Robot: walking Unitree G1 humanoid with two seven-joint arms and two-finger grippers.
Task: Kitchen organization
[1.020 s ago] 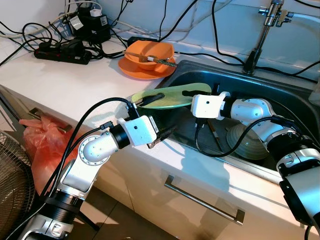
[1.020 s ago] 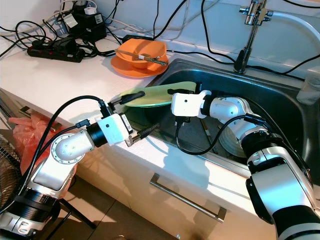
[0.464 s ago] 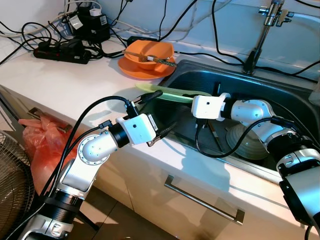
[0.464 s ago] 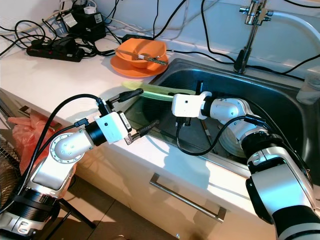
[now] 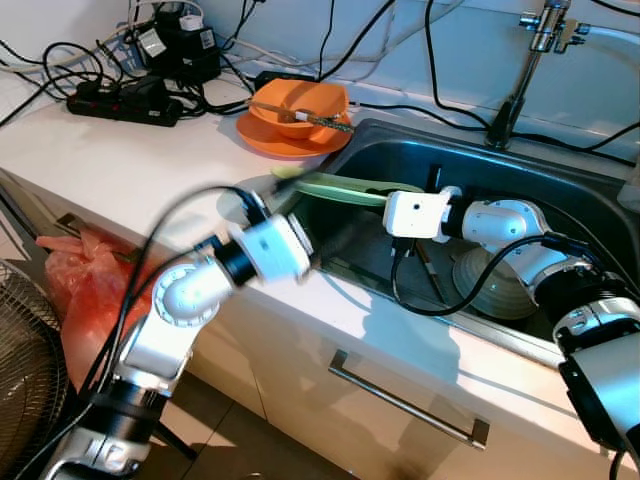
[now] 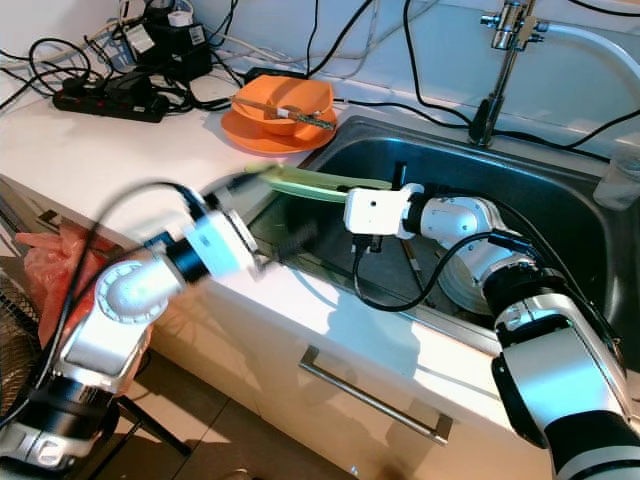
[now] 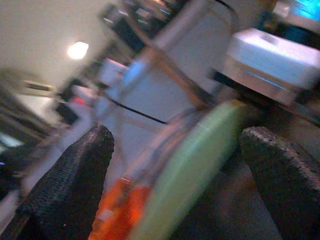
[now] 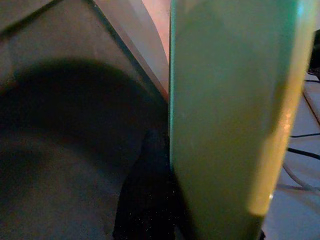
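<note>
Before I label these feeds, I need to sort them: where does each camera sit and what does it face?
Left eye: on the head, looking down at the sink; both silver arms show.
Right eye: beside it, same scene; right gripper holds the green plate.
Left wrist: along the left gripper, fingers apart around the plate.
Right wrist: against the plate's face, one finger beside it.
Shared: all four show the plate.

Between us and the sink (image 5: pixel 560 190) basin, the green plate (image 5: pixel 340 188) bars the left side; the right gripper and arm cover the basin's middle.
</note>
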